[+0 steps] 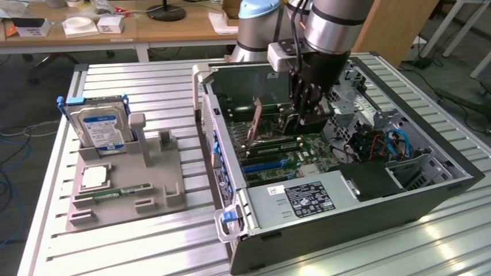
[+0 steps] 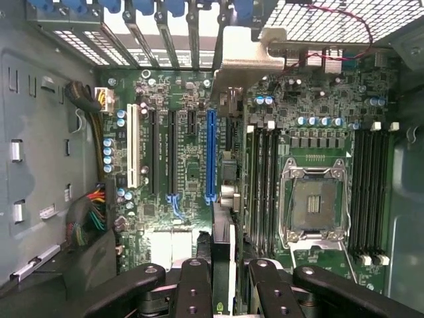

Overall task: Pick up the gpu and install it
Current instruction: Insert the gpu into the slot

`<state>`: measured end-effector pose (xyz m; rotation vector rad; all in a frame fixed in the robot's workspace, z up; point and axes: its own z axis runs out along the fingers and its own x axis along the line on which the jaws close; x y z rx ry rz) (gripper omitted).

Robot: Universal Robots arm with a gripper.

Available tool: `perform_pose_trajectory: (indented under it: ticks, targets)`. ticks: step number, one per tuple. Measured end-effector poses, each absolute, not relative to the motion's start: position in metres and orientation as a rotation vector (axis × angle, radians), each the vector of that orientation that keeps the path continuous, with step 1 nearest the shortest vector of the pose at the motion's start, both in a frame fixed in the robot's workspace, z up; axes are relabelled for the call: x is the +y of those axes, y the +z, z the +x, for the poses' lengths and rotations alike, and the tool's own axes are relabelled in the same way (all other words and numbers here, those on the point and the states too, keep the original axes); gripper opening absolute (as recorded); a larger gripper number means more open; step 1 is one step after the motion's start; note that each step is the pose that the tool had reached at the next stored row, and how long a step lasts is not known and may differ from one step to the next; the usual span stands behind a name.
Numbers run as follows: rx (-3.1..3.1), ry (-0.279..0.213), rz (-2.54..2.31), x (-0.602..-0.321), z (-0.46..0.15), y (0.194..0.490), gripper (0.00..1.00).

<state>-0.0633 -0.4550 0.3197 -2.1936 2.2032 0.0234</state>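
- Lowered into the open computer case [image 1: 353,190], over the green motherboard [image 1: 303,150]: the gripper [image 1: 311,112] of the single arm.
- Clamped shut on the gpu [image 2: 226,192], with the thin dark card pinched edge-on between the black fingers [image 2: 193,291].
- Held upright on its long edge above the board, with its silver bracket [image 2: 248,56] toward the case's slotted rear wall, at the exterior view's left.
- Lined up parallel to the long blue slot [image 2: 211,156] and just beside it; impossible to tell whether touching or seated in any slot.
- On the card's other side, an empty processor socket [image 2: 315,199], flanked by rows of memory slots [image 2: 262,179].
- At the near end of the case, a grey power supply [image 1: 307,198] with a black label on top.
- Under it all, a ribbed aluminium table [image 1: 138,80], with the case lying on its side and its side panel off.
- At the exterior view's left, beside the case but apart from it, a grey holder [image 1: 153,172].
- Standing upright at the holder's far end, a silver hard drive [image 1: 100,129] with a blue label.
- Lying flat nearer on the same holder, a slim green RAM stick [image 1: 123,190].
- Far behind the table, a wooden desk [image 1: 176,29] with small white boxes on it.
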Motion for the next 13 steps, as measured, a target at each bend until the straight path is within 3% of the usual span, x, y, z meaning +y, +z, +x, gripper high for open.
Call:
perform_pose_trajectory:
  ticks: [13]
  targets:
    - [2.192,0.019,-2.201,-0.456,-0.082,0.306,0.27]
